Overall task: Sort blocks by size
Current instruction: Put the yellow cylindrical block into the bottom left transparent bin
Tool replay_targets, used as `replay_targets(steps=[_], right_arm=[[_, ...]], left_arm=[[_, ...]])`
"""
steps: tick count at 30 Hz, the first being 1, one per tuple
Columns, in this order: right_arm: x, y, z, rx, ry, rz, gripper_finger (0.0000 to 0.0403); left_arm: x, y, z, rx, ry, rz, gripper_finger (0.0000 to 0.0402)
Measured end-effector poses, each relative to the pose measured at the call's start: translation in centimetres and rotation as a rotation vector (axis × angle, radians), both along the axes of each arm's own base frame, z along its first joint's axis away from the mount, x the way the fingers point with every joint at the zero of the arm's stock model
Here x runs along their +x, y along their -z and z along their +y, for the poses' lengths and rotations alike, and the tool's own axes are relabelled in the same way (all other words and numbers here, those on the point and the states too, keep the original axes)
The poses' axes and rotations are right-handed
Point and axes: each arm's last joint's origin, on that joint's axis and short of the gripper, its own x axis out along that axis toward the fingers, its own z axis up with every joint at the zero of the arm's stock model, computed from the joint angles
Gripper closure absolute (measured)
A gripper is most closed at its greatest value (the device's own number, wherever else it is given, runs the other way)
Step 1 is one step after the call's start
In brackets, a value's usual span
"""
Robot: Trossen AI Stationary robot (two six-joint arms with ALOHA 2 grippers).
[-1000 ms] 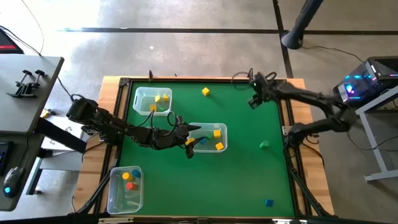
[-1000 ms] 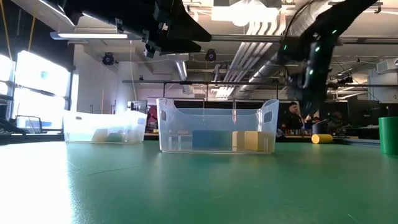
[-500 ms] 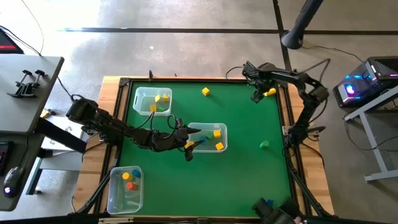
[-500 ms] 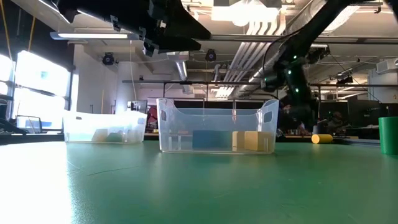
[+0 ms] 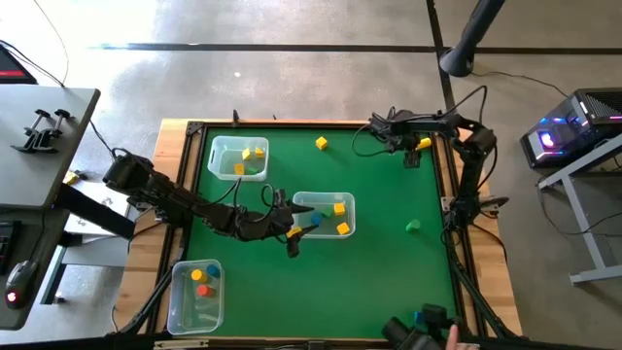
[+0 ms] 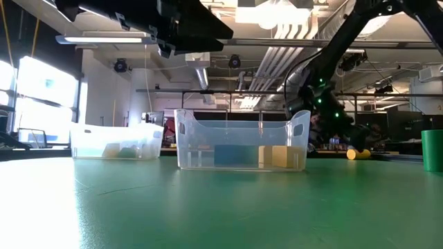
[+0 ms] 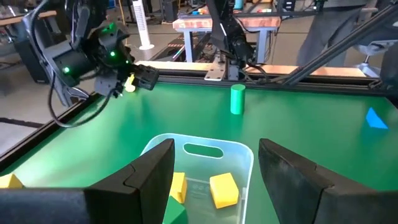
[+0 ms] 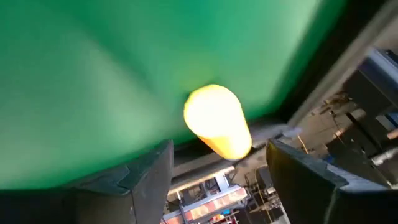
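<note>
The right arm has dipped near the far right corner — its end effector (image 5: pixel 416 154) spread, empty, beside a yellow block (image 5: pixel 425 144). Left end effector (image 5: pixel 303 222) — spread over the middle bin (image 5: pixel 347 201).

We count three clear bins (image 5: pixel 325 216) on the green table (image 5: pixel 389 262), with three yellow blocks (image 5: pixel 338 208) and one blue block (image 5: pixel 313 221) inside the middle bin.
</note>
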Motion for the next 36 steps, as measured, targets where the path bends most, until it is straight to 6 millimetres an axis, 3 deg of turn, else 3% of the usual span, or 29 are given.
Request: replay_targets(steps=[6, 10, 15, 23, 26, 31, 36], right_arm=[[0.1, 1.3, -0.1, 0.044, -0.008, 0.016, 0.0156], [0.3, 2.2, -0.3, 0.069, -0.016, 0.01, 0.0183], [0.4, 2.9, -0.2, 0.098, -0.026, 0.034, 0.0243], [0.2, 3.0, -0.1, 0.091, 0.019, 0.025, 0.0371], [0.1, 2.8, 0.1, 0.096, 0.049, 0.008, 0.0398], [-0.1, 1.8, 0.4, 0.1, 0.084, -0.004, 0.0376], [-0.3, 1.2, 0.9, 0.068, 0.145, 0.003, 0.0311]], left_arm=[[0.0, 0.0, 0.0, 0.001, 0.0, 0.0, 0.0186], [0.0, 0.0, 0.0, 0.001, 0.0, 0.0, 0.0186], [0.0, 0.0, 0.0, 0.001, 0.0, 0.0, 0.0186], [0.0, 0.0, 0.0, 0.0, 0.0, 0.0, 0.0186], [0.0, 0.0, 0.0, 0.0, -0.001, 0.0, 0.0186], [0.0, 0.0, 0.0, 0.0, -0.001, 0.001, 0.0186], [0.0, 0.0, 0.0, 0.002, -0.001, 0.004, 0.0186]])
